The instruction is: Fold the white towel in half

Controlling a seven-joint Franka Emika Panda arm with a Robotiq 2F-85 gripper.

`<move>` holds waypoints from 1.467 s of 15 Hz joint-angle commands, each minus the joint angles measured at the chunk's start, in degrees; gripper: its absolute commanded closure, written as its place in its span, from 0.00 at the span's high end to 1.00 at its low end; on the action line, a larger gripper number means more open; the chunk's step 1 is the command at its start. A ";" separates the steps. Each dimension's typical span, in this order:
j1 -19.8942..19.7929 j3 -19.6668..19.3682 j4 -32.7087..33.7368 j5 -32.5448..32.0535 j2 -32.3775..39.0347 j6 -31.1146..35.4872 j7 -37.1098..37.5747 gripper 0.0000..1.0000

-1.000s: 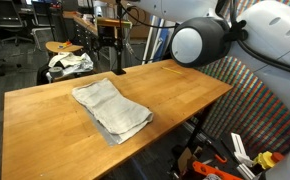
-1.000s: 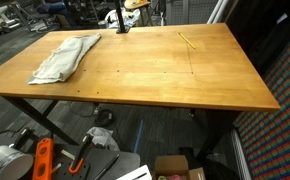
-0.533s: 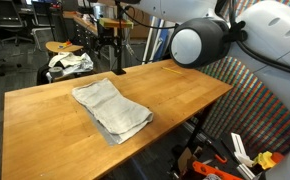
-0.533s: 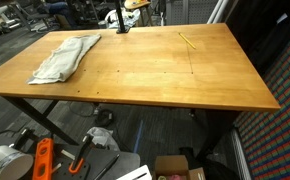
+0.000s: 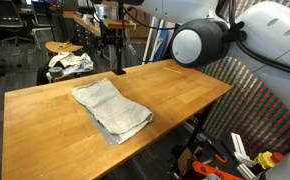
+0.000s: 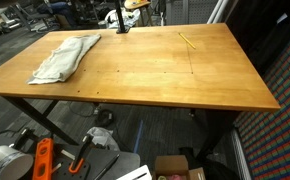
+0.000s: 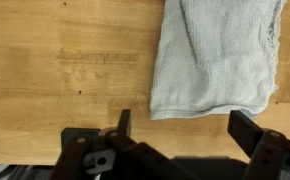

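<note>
Towel pos: white towel (image 5: 110,108) lies flat on the wooden table (image 5: 45,125), toward one end of the top. In an exterior view it sits near the far corner (image 6: 65,57), well apart from a thin yellow stick (image 6: 188,41) on the same top.

Towel axis: long rectangle. In an exterior view the long axis runs diag. across the table, one short end toward the far edge and the other toward the near long edge. In the wrist view the towel (image 7: 220,55) runs top to bottom. Its upper part goes off frame and its lower short end faces your gripper. Surface rumpled, greyish edges. Cloth looks layered at the near end; can't tell how many layers.

Arm pose: your arm (image 5: 200,45) shows as a big white link w/ black round joint cap, close to the cam, above the table's edge. The wrist cam looks straight down on the wood (image 7: 65,60).

Gripper (image 7: 181,118): seen closest in the wrist view. Jaws spread wide, grasping nothing. Black fingers (image 7: 247,130) sit just below the towel's short end in frame, apart from the cloth.

Other: small white cloth heap w/ dark marks (image 5: 70,62) beyond the table's far edge.
</note>
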 commanded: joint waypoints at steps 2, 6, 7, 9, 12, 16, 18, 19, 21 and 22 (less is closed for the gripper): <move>0.70 -0.51 -0.15 0.63 0.16 3.65 5.03 1.00; 2.70 -0.85 -0.79 1.32 1.42 14.41 16.37 1.00; 3.65 -1.64 -1.02 0.41 1.82 17.47 18.59 1.00; 5.11 -3.35 1.16 -1.07 4.06 21.95 22.08 1.00; 6.48 -7.11 0.38 -5.19 5.02 27.95 23.37 1.00; 5.21 -9.43 0.28 -8.13 5.90 29.36 20.56 1.00; 3.98 -9.58 0.30 -8.12 5.76 29.52 19.68 1.00; 3.23 -9.14 0.14 -7.64 5.54 29.31 18.37 1.00; 1.68 -7.44 -1.08 -6.31 4.19 27.93 13.49 1.00; 0.79 -6.34 -1.34 -5.39 3.76 27.33 10.63 1.00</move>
